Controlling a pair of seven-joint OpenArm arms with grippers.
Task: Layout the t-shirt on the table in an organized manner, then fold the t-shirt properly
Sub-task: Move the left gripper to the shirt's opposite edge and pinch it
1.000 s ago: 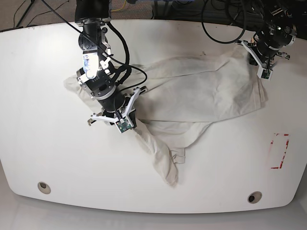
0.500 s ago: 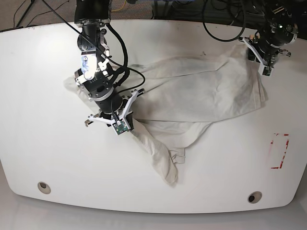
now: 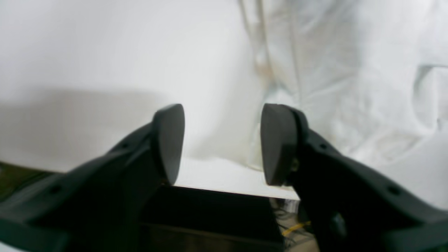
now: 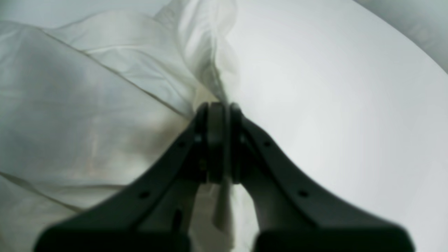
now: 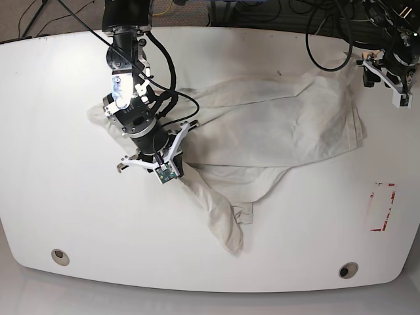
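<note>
The white t-shirt lies crumpled across the middle of the table, with a twisted strip trailing toward the front. My right gripper is at the shirt's left part. In the right wrist view this gripper is shut on a fold of the t-shirt. My left gripper hovers by the far right table edge, just off the shirt's corner. In the left wrist view this gripper stands open with nothing between its pads; the t-shirt lies beyond it to the right.
A red tape rectangle marks the table's right side. Two grey grommet holes sit near the front corners. Black cables hang over the back edge behind both arms.
My left gripper has opened, let go of the shirt's far right corner and drawn back to the right edge. The right gripper keeps its hold and has barely shifted.
</note>
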